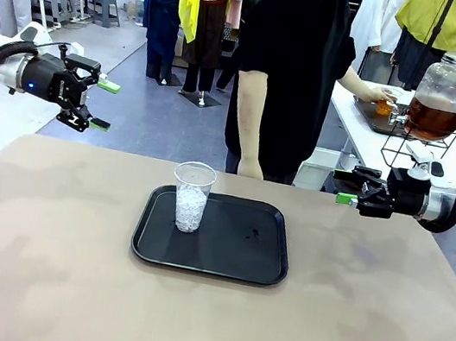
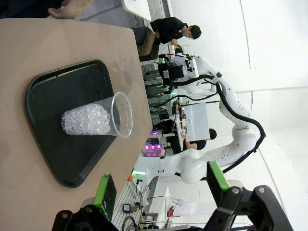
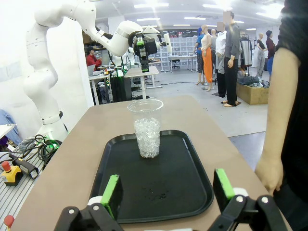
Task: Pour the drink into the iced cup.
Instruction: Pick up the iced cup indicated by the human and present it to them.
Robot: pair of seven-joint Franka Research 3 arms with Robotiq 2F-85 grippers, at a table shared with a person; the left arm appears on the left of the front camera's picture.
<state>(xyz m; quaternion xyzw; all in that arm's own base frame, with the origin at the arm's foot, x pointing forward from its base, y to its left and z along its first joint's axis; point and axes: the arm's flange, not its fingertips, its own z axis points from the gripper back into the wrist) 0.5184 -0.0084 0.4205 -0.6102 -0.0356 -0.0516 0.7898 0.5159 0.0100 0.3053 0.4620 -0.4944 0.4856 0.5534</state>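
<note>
Waiting looks to be the robot's whole business here: the left gripper [image 1: 104, 105] hangs high off the far left corner of the table [image 1: 42, 236] and the right gripper [image 1: 343, 187] hovers at its right edge, both with fingers spread and nothing between them, both turned inward toward the iced cup [image 1: 192, 198]. That clear plastic cup stands upright on the left part of a black tray [image 1: 241, 251] in the middle of the table, ice heaped in its lower half and its mouth open. I'd guess it was put there so either arm can reach it and any spill lands on the tray. The drink [image 1: 433, 119] is not on this table. The amber liquid sits in a glass dispenser jar [image 1: 450, 81], raised on a wire stand [image 1: 415, 151] on a white side table [image 1: 354, 122] behind the right arm. A person in black stands at the far edge, one hand [image 1: 251, 169] resting by the rim. The other hand [image 1: 374, 93] is stretched out to the tap, holding a small cup [image 1: 385, 105] with something amber in it, so I take it the drink is being drawn off there. Standing between tray and jar, the person's body and lowered arm are what a gripper would have to mind.
</note>
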